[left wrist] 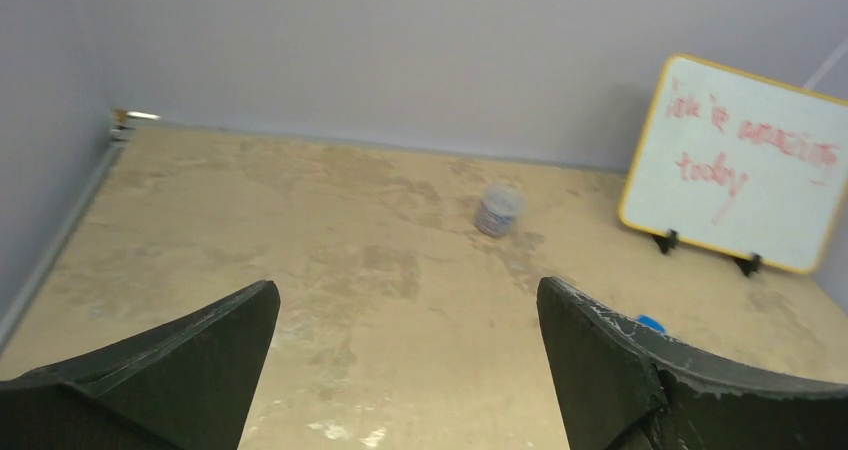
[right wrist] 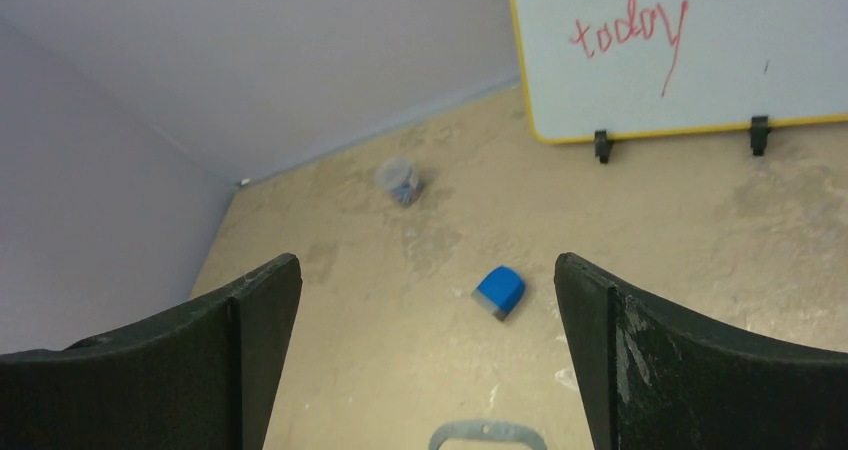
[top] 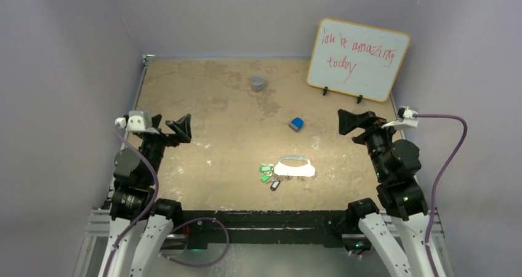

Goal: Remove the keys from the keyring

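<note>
The keys [top: 268, 173] lie at the left end of the keyring [top: 295, 167] on the near surface [top: 215, 104]; I see my left claw [top: 184, 129] and right claw [top: 341, 123] both spread, gripping nothing.

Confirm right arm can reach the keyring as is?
Probably yes: the right gripper is open, empty, and nothing lies between it and the keyring; the blue block sits farther back.

keyring [right wrist: 487, 435]: cut off by bottom edge of right wrist view, upper arc only | keys [top: 268, 174]: too small in top view to count | blue block [left wrist: 651, 322]: largely hidden behind a finger [left wrist: 610, 370] of the left gripper [left wrist: 405, 295] | whiteboard [left wrist: 740, 165]: blurred in left wrist view, clipped at right edge
</note>
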### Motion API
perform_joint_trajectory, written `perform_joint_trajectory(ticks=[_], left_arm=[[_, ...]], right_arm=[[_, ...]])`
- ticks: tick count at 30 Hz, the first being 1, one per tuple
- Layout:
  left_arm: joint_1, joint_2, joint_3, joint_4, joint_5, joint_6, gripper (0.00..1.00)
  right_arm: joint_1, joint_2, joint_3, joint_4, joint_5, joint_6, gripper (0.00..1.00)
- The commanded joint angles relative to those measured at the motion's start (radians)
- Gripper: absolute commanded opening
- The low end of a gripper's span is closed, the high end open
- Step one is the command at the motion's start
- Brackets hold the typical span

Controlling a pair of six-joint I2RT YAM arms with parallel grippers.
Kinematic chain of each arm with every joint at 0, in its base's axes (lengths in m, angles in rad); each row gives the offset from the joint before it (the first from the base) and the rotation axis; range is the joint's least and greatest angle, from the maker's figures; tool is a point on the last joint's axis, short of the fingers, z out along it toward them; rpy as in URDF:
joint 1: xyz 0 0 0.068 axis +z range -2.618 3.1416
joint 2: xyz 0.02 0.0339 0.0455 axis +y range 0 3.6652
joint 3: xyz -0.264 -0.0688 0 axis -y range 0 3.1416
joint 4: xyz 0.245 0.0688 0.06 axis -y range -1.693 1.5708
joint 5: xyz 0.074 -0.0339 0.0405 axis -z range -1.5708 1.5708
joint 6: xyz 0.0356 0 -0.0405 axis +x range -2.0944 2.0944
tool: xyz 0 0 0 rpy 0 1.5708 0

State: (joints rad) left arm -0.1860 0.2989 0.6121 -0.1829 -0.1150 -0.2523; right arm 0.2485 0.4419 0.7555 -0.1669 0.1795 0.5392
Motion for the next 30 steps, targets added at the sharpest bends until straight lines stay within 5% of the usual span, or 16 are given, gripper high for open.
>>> perform_joint_trajectory(ticks=[1, 10, 21, 30], left_arm=[[-0.003, 0.196, 0.126, -0.112, 0.253, -0.142, 0.99], [-0.003, 0.288, 0.069, -0.118, 0.384, -0.234, 0.94], [-0.085, 0.373, -0.063, 0.016, 0.499, -0.315, 0.85], [-0.215, 0.43, -0.197, 0.239, 0.479, -0.392, 0.81]], right_arm=[[0.002, 0.046, 0.089, -0.154, -0.136, 0.033, 0.99], [0.004, 0.339, 0.045, -0.272, -0.503, -0.052, 0.99], [0.082, 0.441, -0.181, -0.118, -0.525, 0.026, 0.99], [0.285, 0.733, -0.154, 0.136, -0.44, 0.069, 0.99]])
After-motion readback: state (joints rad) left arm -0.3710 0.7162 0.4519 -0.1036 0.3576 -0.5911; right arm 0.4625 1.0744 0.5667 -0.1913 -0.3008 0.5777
